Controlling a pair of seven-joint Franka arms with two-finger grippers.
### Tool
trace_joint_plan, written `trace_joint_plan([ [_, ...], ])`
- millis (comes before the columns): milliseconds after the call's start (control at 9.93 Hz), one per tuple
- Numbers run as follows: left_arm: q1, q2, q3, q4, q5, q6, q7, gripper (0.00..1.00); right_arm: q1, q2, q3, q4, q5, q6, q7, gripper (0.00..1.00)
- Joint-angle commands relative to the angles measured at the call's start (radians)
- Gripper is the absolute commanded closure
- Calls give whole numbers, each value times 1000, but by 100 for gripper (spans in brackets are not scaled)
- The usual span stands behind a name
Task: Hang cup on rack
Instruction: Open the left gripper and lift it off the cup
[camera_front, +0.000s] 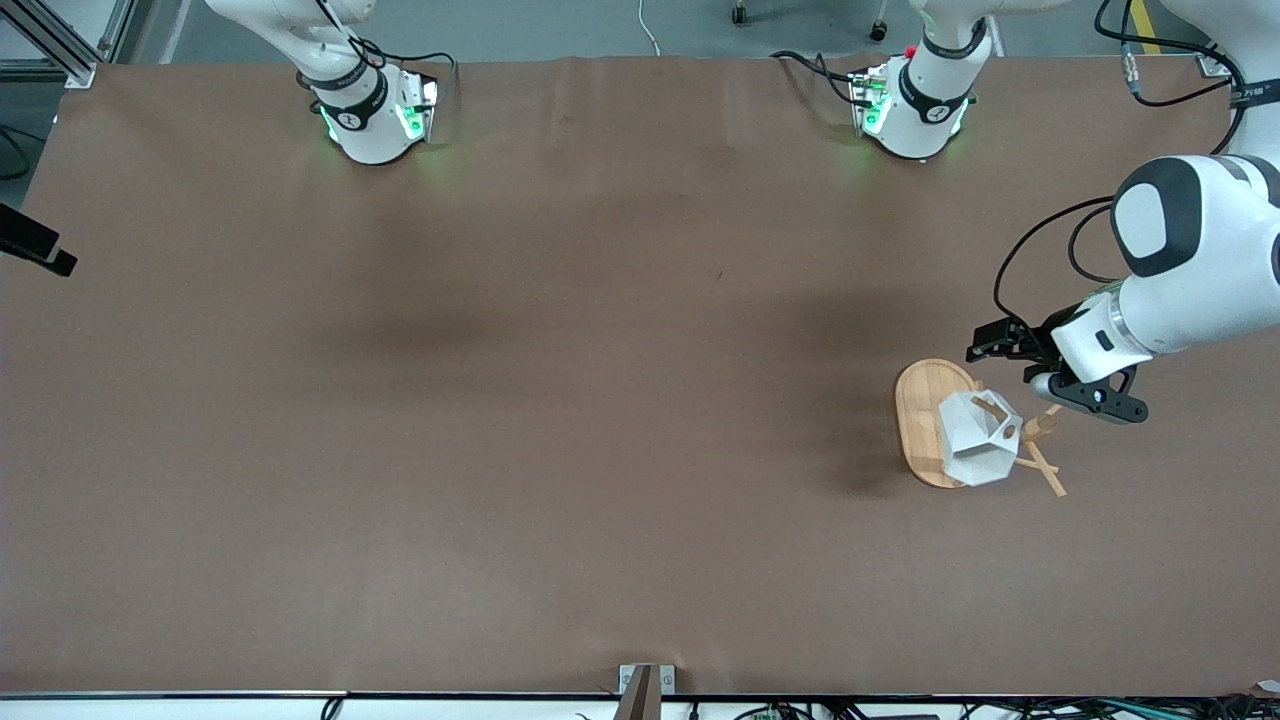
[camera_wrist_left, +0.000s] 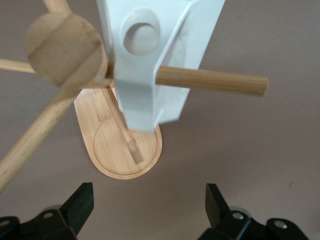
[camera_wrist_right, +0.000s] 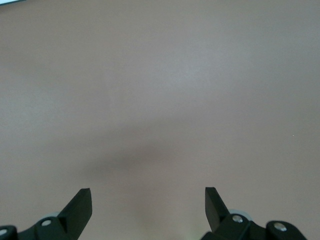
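The white faceted cup (camera_front: 975, 440) hangs on the bamboo rack (camera_front: 920, 410) near the left arm's end of the table. In the left wrist view the cup (camera_wrist_left: 150, 60) sits on a horizontal peg (camera_wrist_left: 215, 81) that runs through its handle part beside the post's round top (camera_wrist_left: 65, 50). My left gripper (camera_front: 1045, 385) is open and empty beside the rack's top, apart from the cup; it also shows in the left wrist view (camera_wrist_left: 150, 200). My right gripper (camera_wrist_right: 148, 200) is open and empty over bare table; its tip shows at the front view's left edge.
The rack's oval base (camera_wrist_left: 125, 150) lies on the brown table cover (camera_front: 600, 400). Other pegs stick out from the post (camera_front: 1050, 480). The right arm's base (camera_front: 370, 110) and the left arm's base (camera_front: 915, 110) stand at the table's farthest edge from the front camera.
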Motion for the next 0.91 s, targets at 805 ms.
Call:
trace_joint_plan([
  [805, -26, -232, -122, 63, 217, -266, -455, 0, -4, -23, 7, -22, -4, 8, -12, 0],
])
